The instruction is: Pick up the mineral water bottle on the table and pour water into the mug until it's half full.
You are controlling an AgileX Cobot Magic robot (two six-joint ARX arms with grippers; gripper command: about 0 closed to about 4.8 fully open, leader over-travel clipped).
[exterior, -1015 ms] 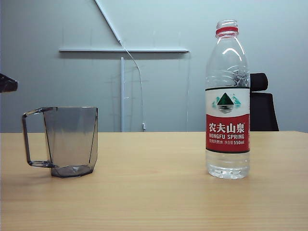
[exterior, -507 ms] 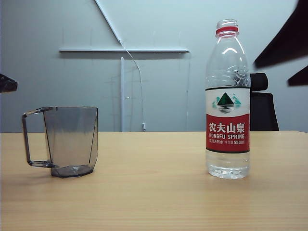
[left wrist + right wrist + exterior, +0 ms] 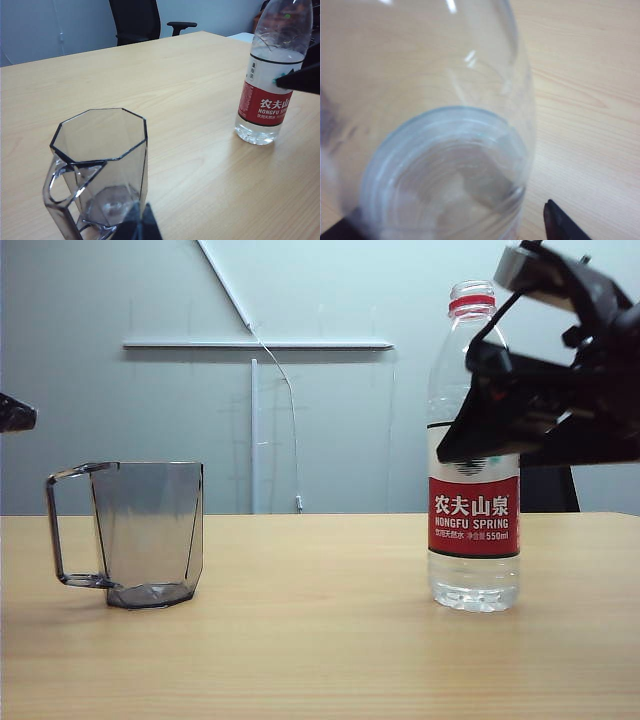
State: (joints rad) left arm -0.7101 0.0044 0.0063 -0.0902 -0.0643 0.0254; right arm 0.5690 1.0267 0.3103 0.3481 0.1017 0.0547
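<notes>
1. The flat light-brown wood-grain table (image 3: 320, 640) is lying nearest to us, with nothing spilled on it.
2. The tall clear plastic mineral water bottle (image 3: 473, 540) with the red neck ring and red-and-white label is standing upright on the right side of the table. No cap is showing on its mouth, and clear water (image 3: 257, 132) is filling it to just above the label.
3. The see-through smoky-grey mug (image 3: 140, 535) with the squared handle is standing upright well apart on the left, and it is looking empty.
4. The right gripper (image 3: 500, 405) is hanging level around the upper part of the bottle, at about the top of the label. Its black fingers (image 3: 560, 222) are standing wide apart, one on each side, and they are holding nothing.
5. I think the job is only at the first step: getting hold of the bottle. Next, the fingers need to squeeze shut gently on the bottle so it does not tip or squash.
6. The left gripper (image 3: 137, 225) is waiting just beside the mug, on the far left. Only a dark tip is showing, but the gripper is fully shut.
</notes>
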